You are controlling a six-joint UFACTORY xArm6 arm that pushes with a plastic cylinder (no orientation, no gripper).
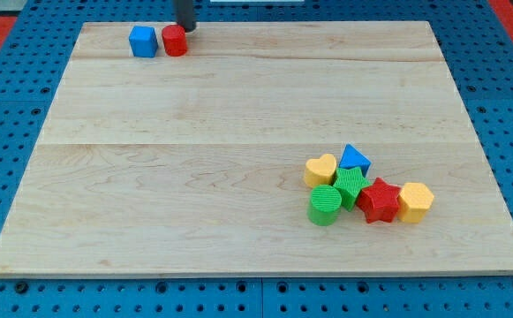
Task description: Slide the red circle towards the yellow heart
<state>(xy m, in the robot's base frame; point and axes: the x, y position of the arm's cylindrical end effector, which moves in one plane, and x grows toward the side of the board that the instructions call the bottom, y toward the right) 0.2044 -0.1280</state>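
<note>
The red circle point(175, 41) stands near the board's top edge at the view's upper left, just short of touching a blue cube point(143, 41) on its left. My tip point(186, 28) is just above and to the right of the red circle, very close to it. The yellow heart point(320, 170) lies far off at the view's lower right, at the left end of a cluster of blocks.
The cluster beside the yellow heart holds a blue triangle point(355, 159), a green star-like block point(351, 185), a green cylinder point(325, 205), a red star point(380, 200) and a yellow hexagon-like block point(415, 201). The wooden board point(194, 177) lies on a blue pegboard.
</note>
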